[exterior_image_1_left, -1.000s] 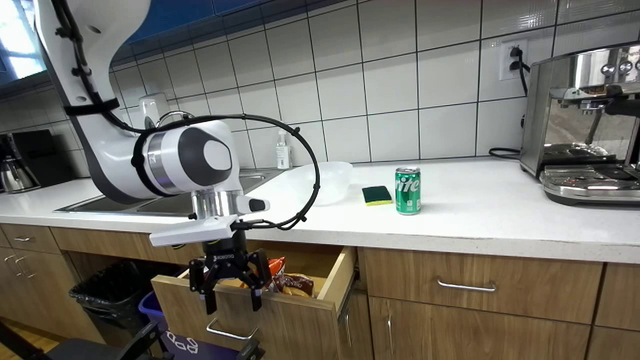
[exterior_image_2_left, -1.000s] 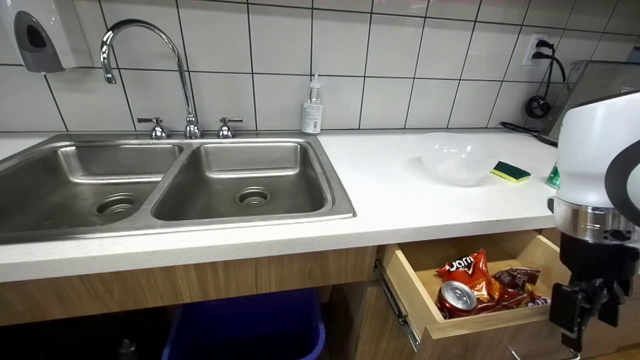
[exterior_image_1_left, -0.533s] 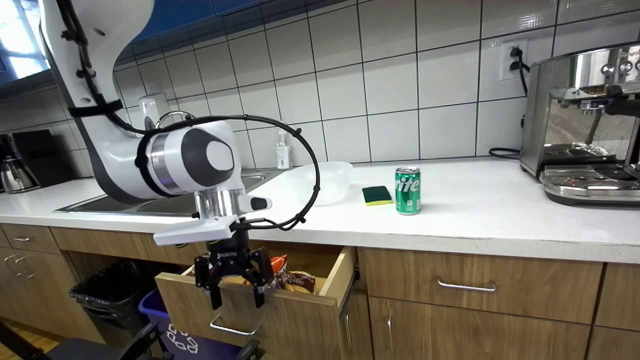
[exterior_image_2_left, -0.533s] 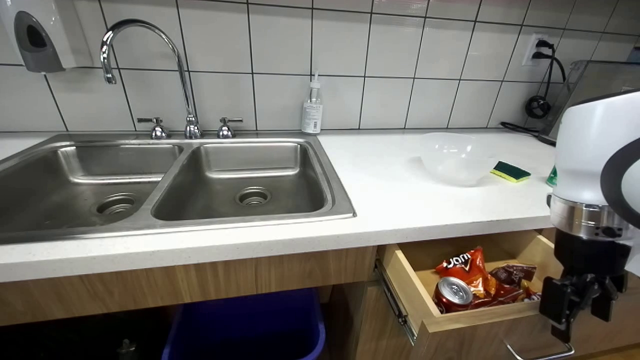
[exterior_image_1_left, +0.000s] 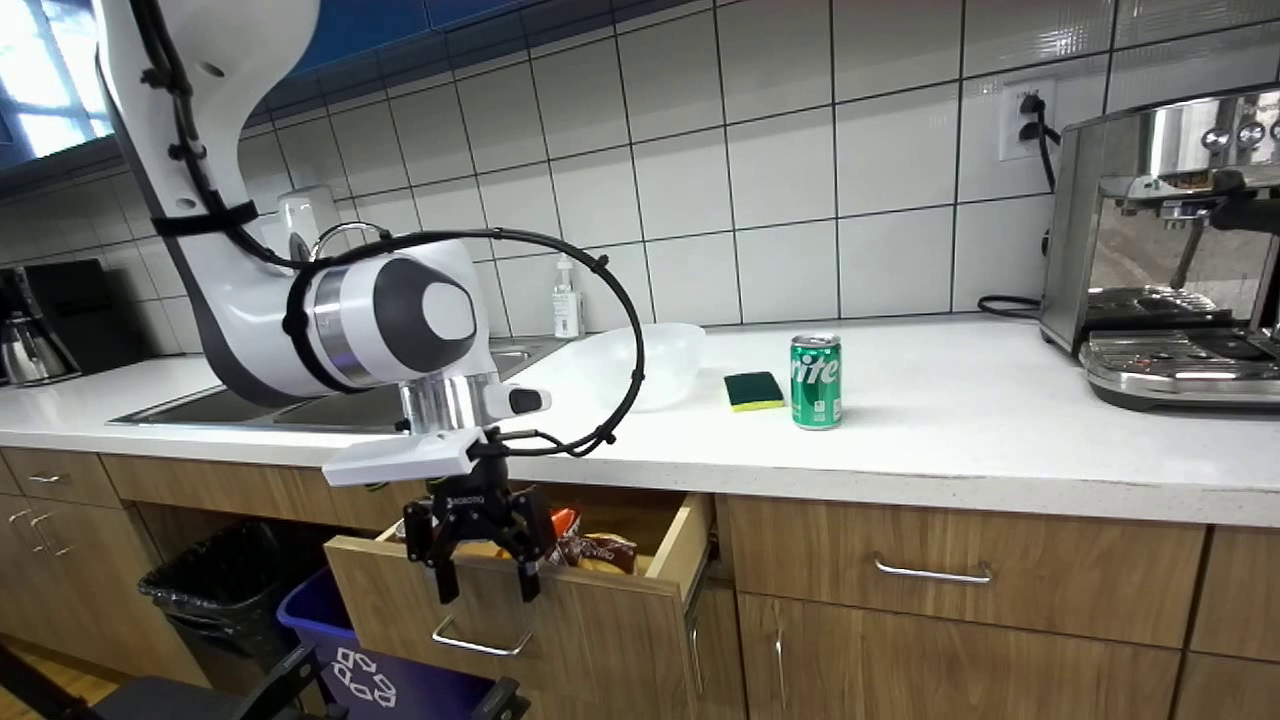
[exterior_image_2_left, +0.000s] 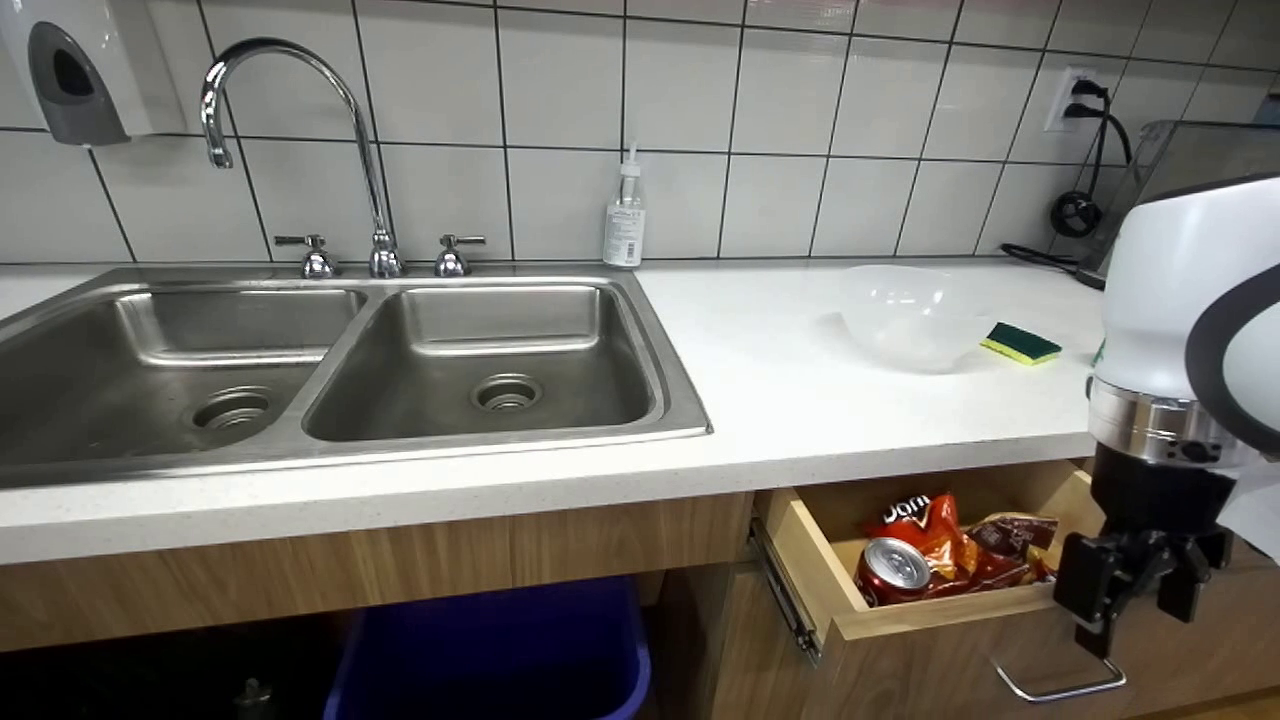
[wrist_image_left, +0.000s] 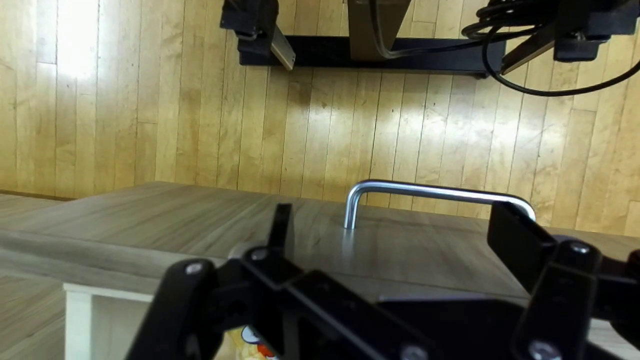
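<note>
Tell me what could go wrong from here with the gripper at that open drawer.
The open gripper hangs near the metal handle, so it might knock or snag on it. The drawer stands partly open, so a careless bump could shove it or scrape its front. Inside, the red can sits beside chip bags; a jolt might tip it.

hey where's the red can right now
In an exterior view, the red can is at lower right, in the near left corner of the open drawer, beside an orange snack bag.
</note>
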